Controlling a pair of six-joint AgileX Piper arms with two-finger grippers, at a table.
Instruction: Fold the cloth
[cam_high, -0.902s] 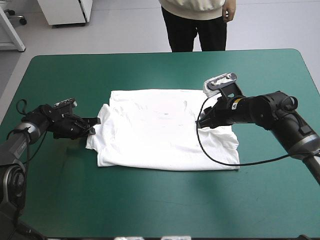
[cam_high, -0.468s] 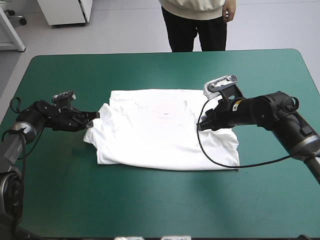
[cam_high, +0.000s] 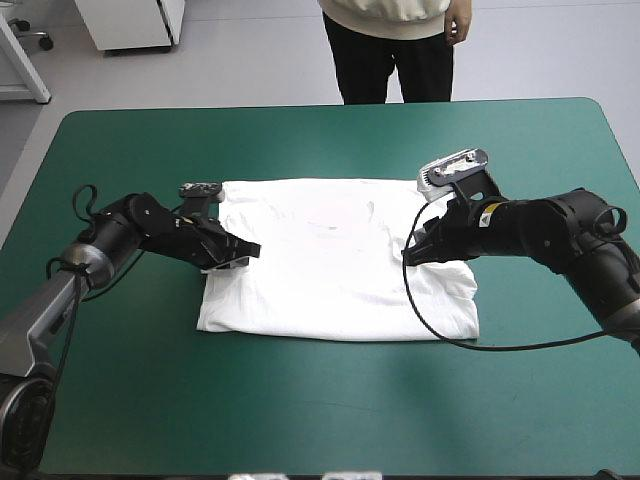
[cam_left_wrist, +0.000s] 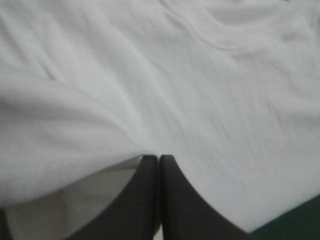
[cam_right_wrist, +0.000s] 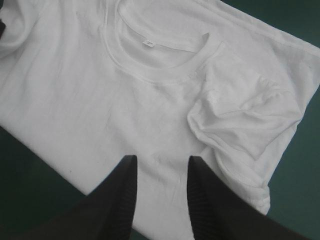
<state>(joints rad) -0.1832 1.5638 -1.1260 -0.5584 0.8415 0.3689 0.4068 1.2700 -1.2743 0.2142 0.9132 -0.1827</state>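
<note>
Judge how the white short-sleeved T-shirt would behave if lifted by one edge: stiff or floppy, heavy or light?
Probably floppy: the white short-sleeved T-shirt drapes over the shut left gripper. Likely light: thin wrinkled layers lie flat. Pushed, it might bunch like its crumpled sleeve.

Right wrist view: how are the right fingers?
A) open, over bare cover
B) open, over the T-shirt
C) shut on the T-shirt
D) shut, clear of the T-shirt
B: the right gripper has its fingers standing apart, with the T-shirt showing in the gap between them.
</note>
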